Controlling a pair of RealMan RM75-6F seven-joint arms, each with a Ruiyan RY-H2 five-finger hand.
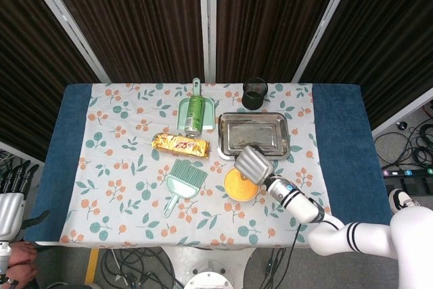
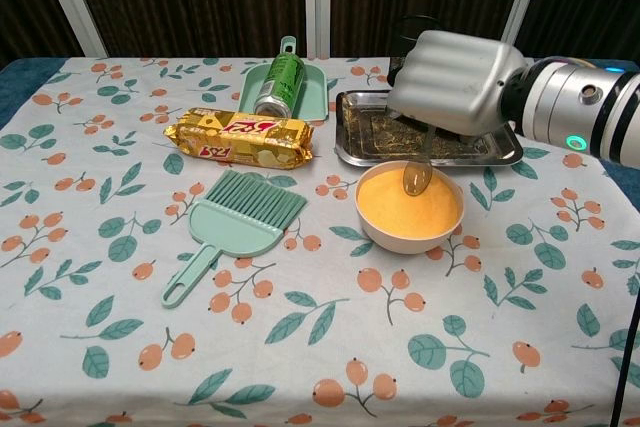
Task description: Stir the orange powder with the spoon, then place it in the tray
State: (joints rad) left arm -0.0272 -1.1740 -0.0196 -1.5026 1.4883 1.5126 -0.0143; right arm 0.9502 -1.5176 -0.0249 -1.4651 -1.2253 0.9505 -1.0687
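robot lab | dark curtain panels point(image 1: 135, 18) beyond right hand point(image 1: 254, 164) | loose floor cables point(image 1: 406, 147) to its right

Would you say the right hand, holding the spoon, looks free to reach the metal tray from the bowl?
Probably yes: the right hand hovers right beside the silver metal tray, spoon above the orange powder, nothing between.
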